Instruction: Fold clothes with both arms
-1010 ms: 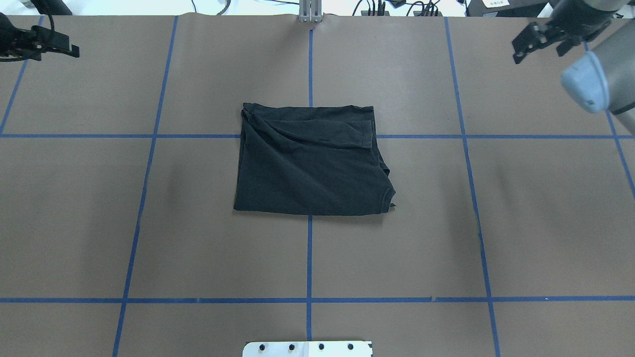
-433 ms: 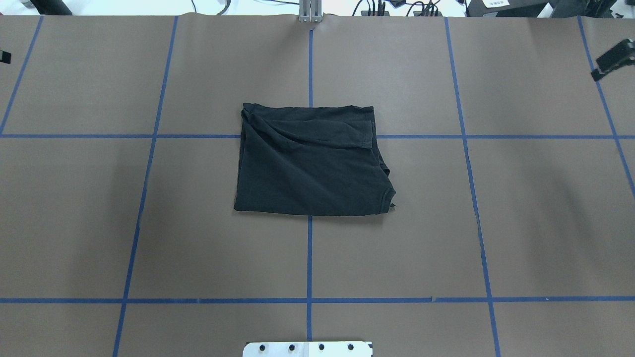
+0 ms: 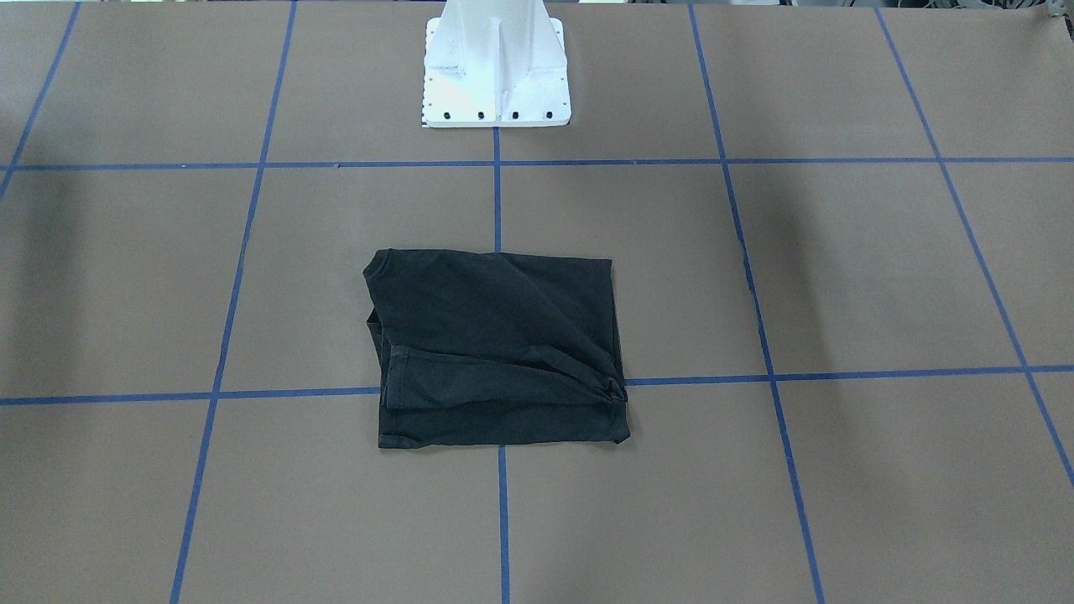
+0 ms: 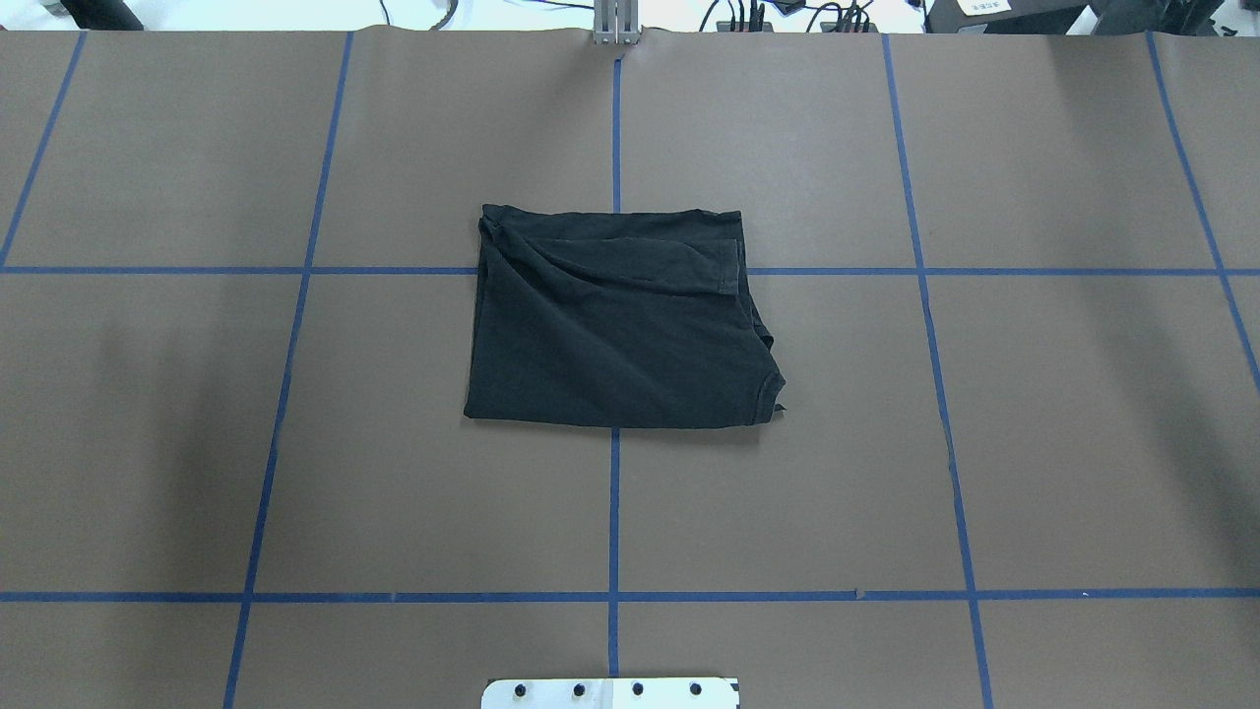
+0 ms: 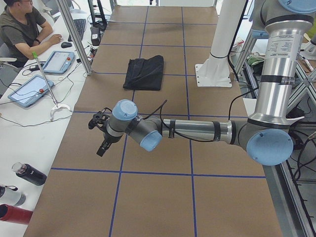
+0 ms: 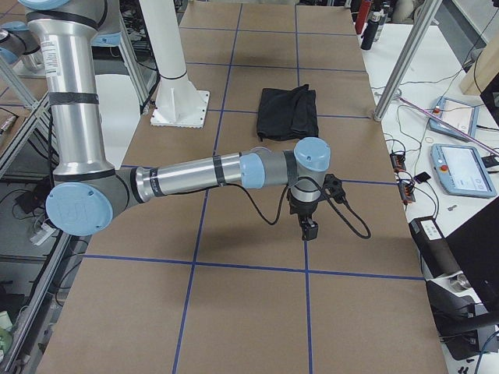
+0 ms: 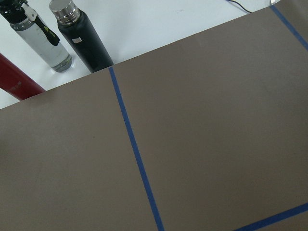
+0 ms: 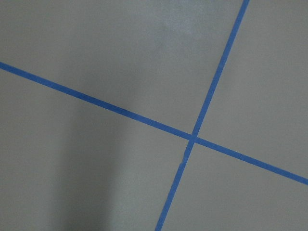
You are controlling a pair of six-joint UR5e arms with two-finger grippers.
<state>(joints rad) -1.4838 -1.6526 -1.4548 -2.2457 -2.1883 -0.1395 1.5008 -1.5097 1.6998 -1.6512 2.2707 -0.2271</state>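
Claws first, since people always ask: the left claw (image 5: 102, 145) and right claw (image 6: 309, 226) each hang over bare paper at opposite ends of the table (image 4: 886, 443). They only show up in the side views, and both are spread wide open. Neither touches or carries any cloth. Going by size, the table is a big brown sheet gridded with blue tape (image 4: 614, 512). The left arm (image 5: 197, 131) and right arm (image 6: 187, 175) are stretched low and wide, well apart from the middle. My guess is they're held out there to keep clear of the finished fold. The T-shirt (image 4: 620, 325) lies flat right on the central tape crossing, plain black side up, folded into a rough rectangle. A sleeve (image 4: 640, 261) is laid across the far edge, and one corner (image 4: 773, 394) pokes out a bit on the robot's near right. Folding looks basically done to me, maybe that corner wants tidying. Both wrist cams see only paper and tape, plus some bottles (image 7: 84, 38) off the table's edge on the left one.
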